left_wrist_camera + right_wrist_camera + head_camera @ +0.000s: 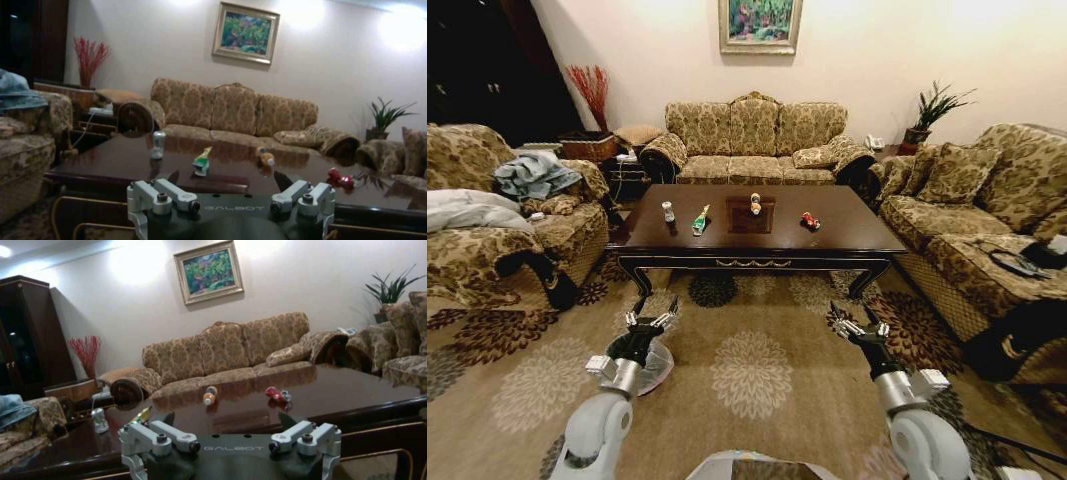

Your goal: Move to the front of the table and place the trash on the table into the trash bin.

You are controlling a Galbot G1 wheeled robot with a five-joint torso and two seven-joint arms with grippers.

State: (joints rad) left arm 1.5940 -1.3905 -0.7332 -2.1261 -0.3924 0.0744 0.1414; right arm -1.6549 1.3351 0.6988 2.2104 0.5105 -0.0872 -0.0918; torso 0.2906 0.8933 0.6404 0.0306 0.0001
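Head view: 4 trash items (pixel 700 220) on the table (pixel 847 235), well beyond both empty, open jaws.

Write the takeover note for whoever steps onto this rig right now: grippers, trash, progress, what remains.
Left gripper: jaws open, empty, held low over the patterned carpet short of the table.
Right gripper: the same, open and empty.
Dark glossy wooden coffee table lies ahead, out of reach.
On it, left to right: crushed silver can, green-and-yellow crumpled wrapper, yellow-brown white-capped bottle on the centre panel, crushed red can.
Done: nothing picked up.
Left: close in on the table, bin all four items.
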